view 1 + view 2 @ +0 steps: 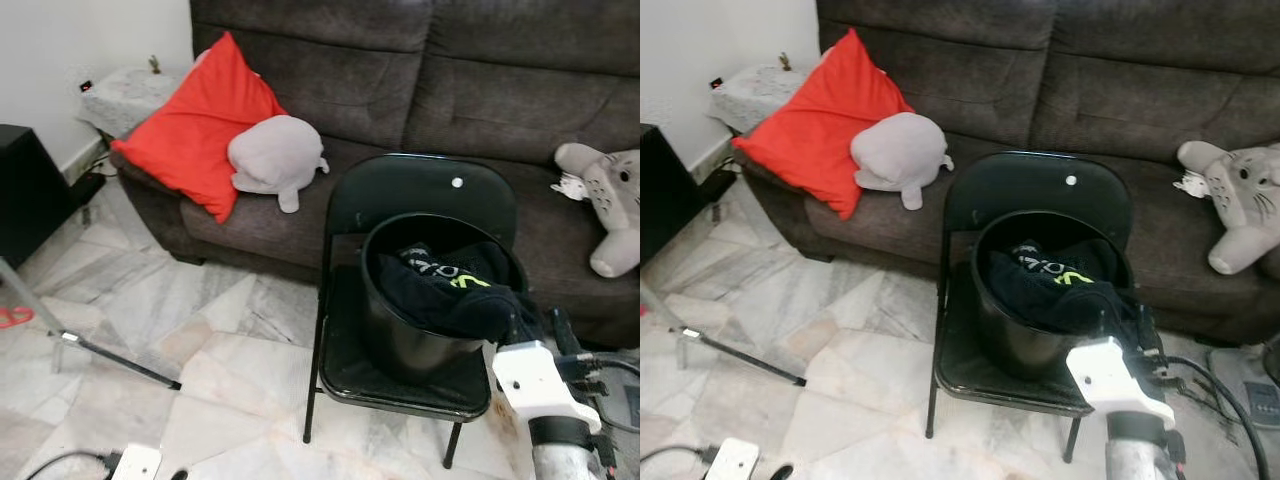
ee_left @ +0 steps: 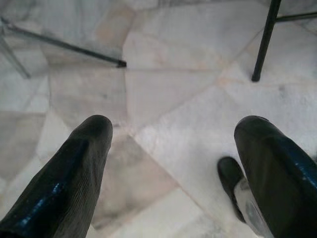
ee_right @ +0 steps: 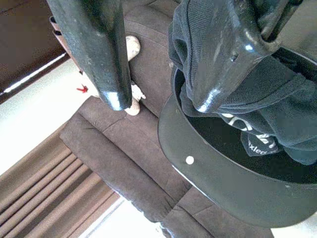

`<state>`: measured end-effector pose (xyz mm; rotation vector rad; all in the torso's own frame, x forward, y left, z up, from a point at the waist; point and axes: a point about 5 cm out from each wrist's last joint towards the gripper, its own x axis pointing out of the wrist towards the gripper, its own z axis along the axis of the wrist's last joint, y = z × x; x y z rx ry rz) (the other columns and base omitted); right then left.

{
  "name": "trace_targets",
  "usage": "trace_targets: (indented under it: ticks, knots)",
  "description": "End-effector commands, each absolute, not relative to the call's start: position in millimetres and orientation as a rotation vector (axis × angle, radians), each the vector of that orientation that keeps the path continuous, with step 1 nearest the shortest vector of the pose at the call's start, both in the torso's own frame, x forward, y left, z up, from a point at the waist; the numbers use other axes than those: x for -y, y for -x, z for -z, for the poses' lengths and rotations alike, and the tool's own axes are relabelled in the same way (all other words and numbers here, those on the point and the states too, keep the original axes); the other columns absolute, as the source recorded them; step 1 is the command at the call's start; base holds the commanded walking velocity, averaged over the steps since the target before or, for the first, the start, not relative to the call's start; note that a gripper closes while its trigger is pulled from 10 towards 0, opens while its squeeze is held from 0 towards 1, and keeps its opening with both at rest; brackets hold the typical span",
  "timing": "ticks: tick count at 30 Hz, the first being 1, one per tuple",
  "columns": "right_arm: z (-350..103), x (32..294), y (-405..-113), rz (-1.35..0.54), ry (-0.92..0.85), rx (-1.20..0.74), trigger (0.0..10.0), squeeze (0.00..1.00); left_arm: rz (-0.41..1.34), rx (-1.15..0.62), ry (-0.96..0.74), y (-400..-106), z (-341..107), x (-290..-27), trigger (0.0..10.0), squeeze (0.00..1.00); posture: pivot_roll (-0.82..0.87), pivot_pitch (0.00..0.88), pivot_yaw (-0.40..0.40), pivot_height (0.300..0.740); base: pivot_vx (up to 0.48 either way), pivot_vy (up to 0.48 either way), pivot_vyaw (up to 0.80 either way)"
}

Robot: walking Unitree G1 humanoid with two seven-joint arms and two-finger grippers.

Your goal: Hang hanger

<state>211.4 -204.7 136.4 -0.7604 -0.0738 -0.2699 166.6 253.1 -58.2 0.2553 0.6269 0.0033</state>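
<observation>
A black bucket (image 1: 400, 345) stands on the seat of a black folding chair (image 1: 400, 190) in front of the sofa. A dark garment (image 1: 450, 290) with green and white print lies bunched inside it and spills over the right rim. I cannot make out a hanger clearly among the cloth. My right gripper (image 1: 545, 325) sits at the bucket's right rim, against the garment. In the right wrist view its fingers (image 3: 101, 54) stand apart, the right gripper (image 3: 158, 101) open, with the cloth (image 3: 277, 114) lying behind one finger. My left gripper (image 2: 176, 131) hangs open over the floor.
A dark brown sofa (image 1: 480, 100) carries a red cushion (image 1: 200, 125), a grey plush (image 1: 272, 155) and a grey toy (image 1: 615, 200). A metal stand leg (image 1: 110, 355) crosses the marble floor at left. A black cabinet (image 1: 25, 190) stands far left, the white housing of my left gripper shows near.
</observation>
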Motion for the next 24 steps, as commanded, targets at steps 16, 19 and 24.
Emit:
trace_targets:
  ticks: [16,19,24]
  knots:
    - [-98,186,-208,0.142,0.491,-0.123,10.0,0.0,0.009,-0.732,-0.228,-158,72,-239,10.0,0.0,-0.12,0.107,-0.001,0.74,0.0,0.0,0.0]
    - [-95,190,-209,0.194,0.357,-0.143,10.0,0.0,0.01,-0.737,-0.228,-157,73,-238,10.0,0.0,-0.12,0.109,-0.004,0.74,0.0,0.0,0.0]
    - [-93,196,-202,0.272,0.14,-0.153,10.0,0.0,0.006,-0.748,-0.231,-155,74,-239,10.0,0.0,-0.12,0.116,-0.004,0.74,0.0,0.0,0.0]
